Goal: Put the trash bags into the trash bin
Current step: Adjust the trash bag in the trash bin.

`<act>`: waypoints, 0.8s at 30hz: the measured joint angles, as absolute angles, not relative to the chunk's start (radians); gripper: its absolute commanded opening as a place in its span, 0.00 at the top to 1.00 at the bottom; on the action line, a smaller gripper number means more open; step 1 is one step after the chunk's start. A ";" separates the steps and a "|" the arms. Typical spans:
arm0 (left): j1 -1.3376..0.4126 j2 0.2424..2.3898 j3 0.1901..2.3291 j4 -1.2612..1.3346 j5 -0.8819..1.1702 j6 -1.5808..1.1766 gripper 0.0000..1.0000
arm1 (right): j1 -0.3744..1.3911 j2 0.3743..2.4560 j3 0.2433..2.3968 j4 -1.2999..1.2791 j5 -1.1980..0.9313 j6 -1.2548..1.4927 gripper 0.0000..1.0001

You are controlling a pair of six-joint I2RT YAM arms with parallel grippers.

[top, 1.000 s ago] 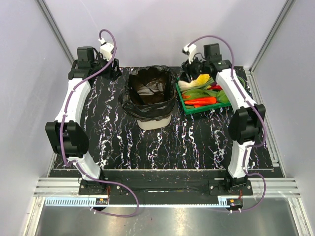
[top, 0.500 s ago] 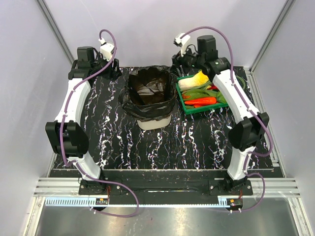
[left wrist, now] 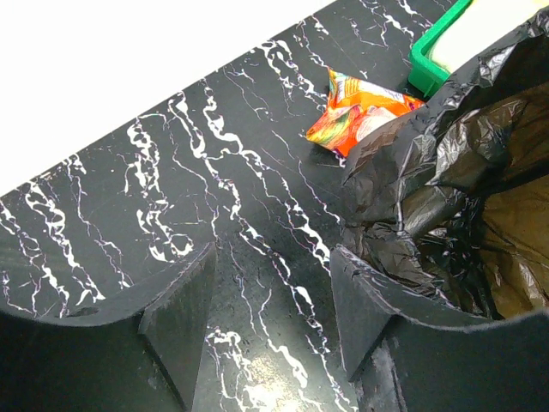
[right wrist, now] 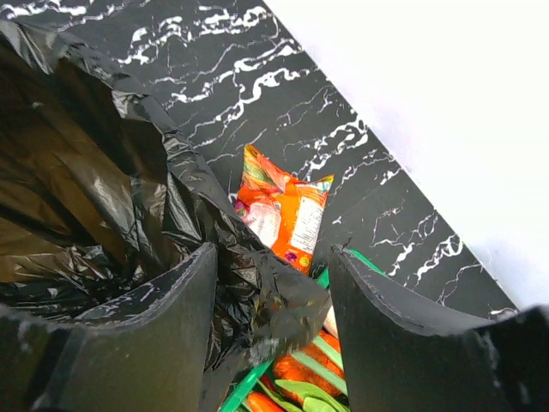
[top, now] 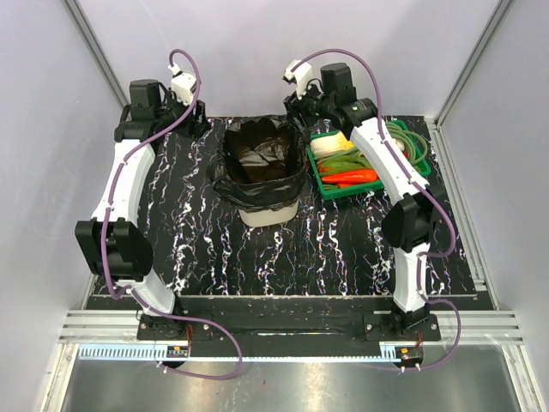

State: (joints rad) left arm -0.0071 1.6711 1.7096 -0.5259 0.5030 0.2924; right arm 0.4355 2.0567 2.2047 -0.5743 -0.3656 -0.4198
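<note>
Basically, the bag (top: 257, 184) is draped over the bin (top: 270, 215) like a liner, so the left gripper (left wrist: 273, 257) and right gripper (right wrist: 272, 257) are seemingly held open and empty at its upper corners for tucking.

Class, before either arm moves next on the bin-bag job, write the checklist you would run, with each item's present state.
1. Left jaws open, empty: ok.
2. Right jaws open, empty: ok.
3. Bin upright: ok.
4. Bag folded over near rim: ok.
5. Bag's far edge folded down: not ok, it stands up crumpled.
6. Orange wrapper outside bin: ok, on the table behind it.
</note>
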 measured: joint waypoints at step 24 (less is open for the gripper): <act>-0.007 1.671 1.671 -0.525 0.503 0.300 0.40 | 0.436 2.092 2.185 -0.591 -0.326 -0.471 0.38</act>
